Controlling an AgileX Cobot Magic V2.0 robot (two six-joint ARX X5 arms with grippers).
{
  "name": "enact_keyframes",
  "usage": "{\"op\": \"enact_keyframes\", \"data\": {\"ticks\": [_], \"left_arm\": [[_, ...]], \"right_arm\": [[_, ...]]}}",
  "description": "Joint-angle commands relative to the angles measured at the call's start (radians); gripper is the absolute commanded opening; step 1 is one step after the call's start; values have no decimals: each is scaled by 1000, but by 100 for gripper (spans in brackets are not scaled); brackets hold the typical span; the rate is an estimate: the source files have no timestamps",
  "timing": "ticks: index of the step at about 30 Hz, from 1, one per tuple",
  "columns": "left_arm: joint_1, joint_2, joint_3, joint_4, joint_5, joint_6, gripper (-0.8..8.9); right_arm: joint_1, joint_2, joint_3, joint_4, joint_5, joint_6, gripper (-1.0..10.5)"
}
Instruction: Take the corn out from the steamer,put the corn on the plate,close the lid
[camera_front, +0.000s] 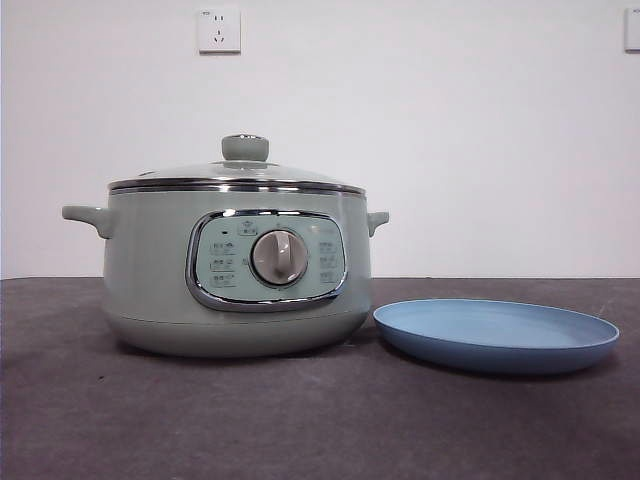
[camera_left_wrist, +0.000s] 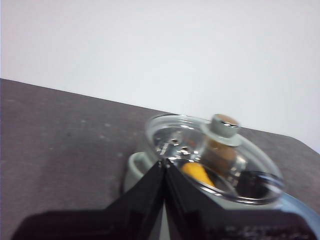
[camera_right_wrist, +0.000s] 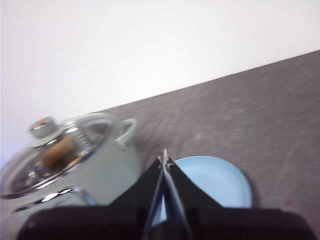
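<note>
Jaws shut on both grippers; orange corn (camera_left_wrist: 196, 173) under glass lid (camera_left_wrist: 220, 150).

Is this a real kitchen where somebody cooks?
Probably not. It looks like a test table: one steamer and a bare plate on a dark tabletop, a plain white wall with a socket, and no stove or sink in view.

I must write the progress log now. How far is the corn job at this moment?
Nothing looks done yet. The lid sits closed on the steamer, and the corn shows through the glass, inside. The plate beside the steamer is bare. Neither gripper holds anything: left gripper and right gripper have their fingers together, above the table. Left: lift lid, move corn, close lid.
</note>
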Motion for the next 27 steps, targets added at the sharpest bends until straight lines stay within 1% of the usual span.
{"op": "enact_keyframes", "data": {"ticks": [1,4,7,11,14,17,20,23,27], "left_arm": [[1,44,70,-32,56,-9,-7],[1,115,162,-88,123,4,-7],[1,195,255,-161,181,50,-7],[1,301,369,-276,257,119,-7],[1,375,443,-361,318,169,-7],[1,441,506,-433,367,215,-7],[0,491,557,-502,396,254,-7],[0,528,594,-566,413,289,-8],[0,551,615,-589,412,302,-3]], "right_arm": [[-2,87,84,-28,-61,1,-11],[-1,203,195,-92,-147,-52,-11],[-1,324,319,-187,-252,-116,-11],[2,481,495,-364,-352,-232,-11],[14,583,614,-501,-403,-325,-11],[29,668,715,-626,-429,-407,-11],[46,728,785,-728,-430,-465,-11],[65,766,823,-813,-430,-506,-11],[82,775,826,-830,-427,-517,4]]}}
